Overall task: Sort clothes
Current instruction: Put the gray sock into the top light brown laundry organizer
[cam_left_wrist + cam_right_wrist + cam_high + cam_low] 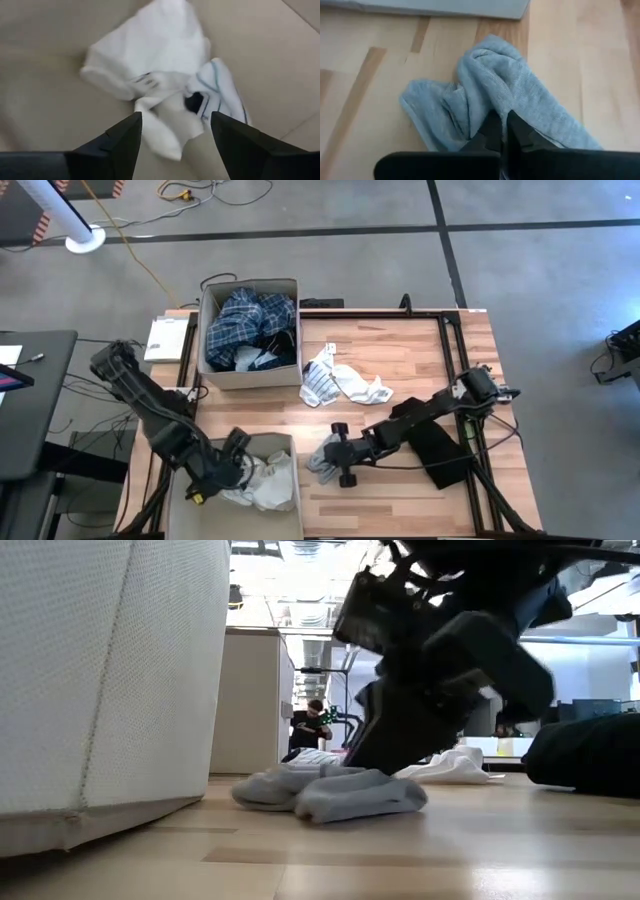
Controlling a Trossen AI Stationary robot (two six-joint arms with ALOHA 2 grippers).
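1. The right end effector [504, 131] sits low on the wooden counter [400, 350], its fingers pinched together on a fold of the grey garment [490, 95].
2. That grey garment lies crumpled on the counter just beside the near cardboard box [290, 442].
3. The left end effector [172, 131] hovers inside that near box, fingers apart and holding nothing, above a heap of white clothes [160, 75].
4. The far cardboard box [250, 375] holds blue plaid clothes [245, 320].
5. A blue-white striped piece [320, 380] and a white piece [365, 388] lie touching mid-counter; a black garment [440, 450] lies under the right arm.
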